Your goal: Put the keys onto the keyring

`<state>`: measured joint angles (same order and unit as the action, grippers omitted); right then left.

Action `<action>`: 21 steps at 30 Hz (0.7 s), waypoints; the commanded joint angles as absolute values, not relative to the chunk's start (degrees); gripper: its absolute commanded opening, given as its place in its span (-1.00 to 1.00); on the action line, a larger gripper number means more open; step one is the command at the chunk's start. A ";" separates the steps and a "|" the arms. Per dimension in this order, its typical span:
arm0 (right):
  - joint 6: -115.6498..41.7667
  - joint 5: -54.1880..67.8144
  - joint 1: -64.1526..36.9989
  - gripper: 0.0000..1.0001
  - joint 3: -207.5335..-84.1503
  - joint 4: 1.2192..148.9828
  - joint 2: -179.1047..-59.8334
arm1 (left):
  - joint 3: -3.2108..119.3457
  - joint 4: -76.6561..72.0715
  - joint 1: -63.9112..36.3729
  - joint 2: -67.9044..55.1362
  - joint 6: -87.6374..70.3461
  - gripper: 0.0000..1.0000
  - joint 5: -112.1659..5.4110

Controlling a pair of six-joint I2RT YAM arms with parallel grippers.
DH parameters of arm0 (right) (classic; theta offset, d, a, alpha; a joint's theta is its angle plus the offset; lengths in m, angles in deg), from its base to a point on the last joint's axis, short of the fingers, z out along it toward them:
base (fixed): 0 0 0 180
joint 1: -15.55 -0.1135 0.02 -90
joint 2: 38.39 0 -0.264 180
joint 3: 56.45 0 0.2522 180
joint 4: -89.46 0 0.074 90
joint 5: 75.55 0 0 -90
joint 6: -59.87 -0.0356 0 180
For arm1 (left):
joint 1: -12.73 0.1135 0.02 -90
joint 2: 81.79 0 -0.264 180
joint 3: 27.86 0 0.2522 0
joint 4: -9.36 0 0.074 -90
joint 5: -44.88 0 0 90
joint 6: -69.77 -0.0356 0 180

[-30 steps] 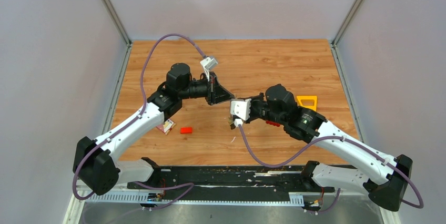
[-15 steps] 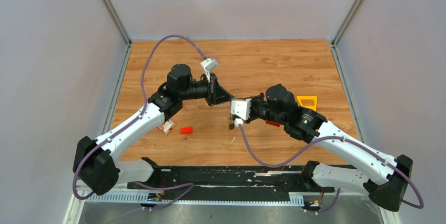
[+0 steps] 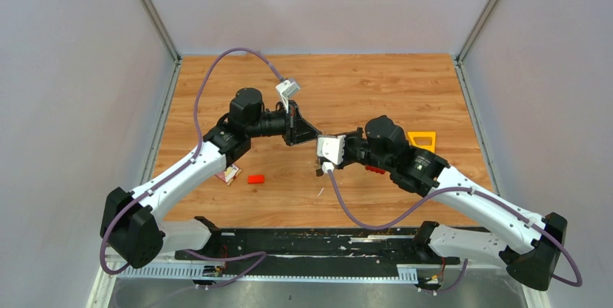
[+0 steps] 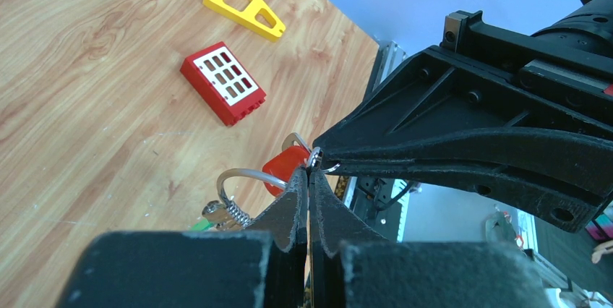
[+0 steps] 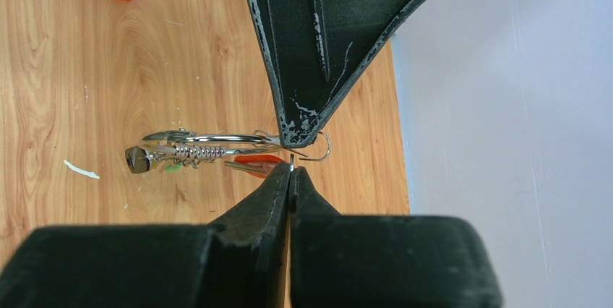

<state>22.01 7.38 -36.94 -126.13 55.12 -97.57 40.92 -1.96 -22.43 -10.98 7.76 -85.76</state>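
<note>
The keyring (image 4: 319, 160) is a thin silver wire ring held above the table between both gripper tips. It also shows in the right wrist view (image 5: 319, 152). My left gripper (image 4: 309, 175) is shut on it, and my right gripper (image 5: 290, 170) is shut on its wire from the opposite side. The two grippers meet at mid-table in the top view, left (image 3: 312, 134) and right (image 3: 321, 163). A red-headed key (image 4: 283, 166) hangs by the ring, beside a silver loop with a coiled spring (image 5: 189, 151) and a green bit (image 4: 194, 225). Other keys are hidden.
A red block with white squares (image 4: 223, 82) and a yellow plastic piece (image 4: 246, 6) lie on the wood beyond the grippers. A small orange-red block (image 3: 256, 178) and a small red-and-white item (image 3: 230, 173) lie near the left arm.
</note>
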 commanded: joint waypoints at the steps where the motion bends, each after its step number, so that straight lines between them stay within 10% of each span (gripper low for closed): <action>1: 20.72 7.94 -37.29 -1.00 -129.17 57.05 -98.04 | 41.09 1.28 -22.76 -11.92 7.93 -1.00 -86.77; 21: 20.46 8.30 -37.36 -1.00 -129.71 57.15 -98.32 | 40.92 1.48 -23.14 -11.63 7.89 -1.00 -86.78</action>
<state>21.38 7.97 -36.94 -126.85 55.07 -98.22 40.90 -1.76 -22.45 -10.98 7.76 -85.56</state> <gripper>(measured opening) 0.011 0.006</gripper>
